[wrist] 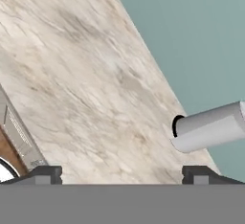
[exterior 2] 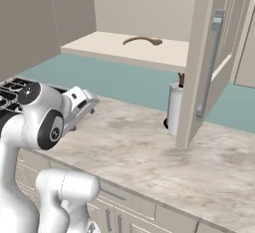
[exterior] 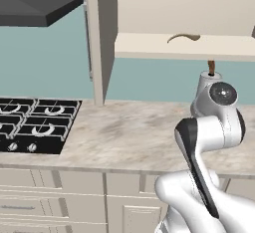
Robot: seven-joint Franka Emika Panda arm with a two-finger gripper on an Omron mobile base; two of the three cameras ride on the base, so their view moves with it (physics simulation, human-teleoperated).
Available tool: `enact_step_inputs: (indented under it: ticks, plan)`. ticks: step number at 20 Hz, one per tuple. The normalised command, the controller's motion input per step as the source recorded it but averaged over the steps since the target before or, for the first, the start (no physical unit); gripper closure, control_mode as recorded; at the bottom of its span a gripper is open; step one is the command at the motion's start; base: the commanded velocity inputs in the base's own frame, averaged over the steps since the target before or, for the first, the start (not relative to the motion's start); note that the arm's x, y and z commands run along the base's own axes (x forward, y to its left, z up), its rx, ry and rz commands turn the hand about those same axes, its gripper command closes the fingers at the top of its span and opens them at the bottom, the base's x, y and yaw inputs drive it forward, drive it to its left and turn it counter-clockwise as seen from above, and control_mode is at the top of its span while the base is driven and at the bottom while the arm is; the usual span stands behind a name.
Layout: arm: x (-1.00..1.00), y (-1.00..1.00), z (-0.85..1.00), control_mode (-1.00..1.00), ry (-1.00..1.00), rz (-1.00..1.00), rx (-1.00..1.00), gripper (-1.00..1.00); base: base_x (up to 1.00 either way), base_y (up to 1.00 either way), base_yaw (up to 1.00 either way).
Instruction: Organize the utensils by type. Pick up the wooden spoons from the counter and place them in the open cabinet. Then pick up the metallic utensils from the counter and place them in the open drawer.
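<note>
While you are looking over the table [exterior: 124, 132], the claw [wrist: 122, 173] is hanging above bare marbled stone with its two dark fingertips [wrist: 47, 174] standing wide apart and nothing between them. One wooden spoon [exterior 2: 143, 40] is lying flat on the shelf of the open cabinet [exterior 2: 149, 55], its curved handle running along the shelf and its bowl toward the open door [exterior 2: 211, 67]. That door is swinging out over the table and hanging in front of a white cylindrical holder [exterior 2: 174, 108], which is standing upright near the teal back wall [exterior: 50, 67]. A brown stick-like piece [exterior: 211, 66] is poking up from the holder's top; you cannot tell what it is. Seen from the hand camera, the same holder [wrist: 210, 125] is appearing just beside the right fingertip, at the line where stone meets wall. To the left, a black gas hob [exterior: 35, 125] is sitting in the table, well apart from the holder, under a dark extractor hood [exterior: 35, 5]. Cream panelled fronts [exterior: 60, 197] are running below the table's edge
</note>
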Motion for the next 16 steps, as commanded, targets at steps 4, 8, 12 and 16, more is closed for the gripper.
enact_step_inputs:
  ticks: [4, 8, 12, 16]
  plan:
    - [-0.31, -0.13, -0.19, -1.00, -0.01, 0.00, 0.00, -1.00, 0.00, 0.00, 0.00]
    - [-0.37, -0.21, -0.13, -1.00, -0.05, 0.00, 0.02, -1.00, 0.00, 0.00, 0.00]
    - [-0.30, -0.05, -0.14, 1.00, -0.02, 0.00, 0.00, -1.00, -0.10, -0.01, 0.00]
    - [0.00, 0.00, 0.00, 1.00, 0.00, 0.00, 0.00, -1.00, -0.54, -0.02, 0.00]
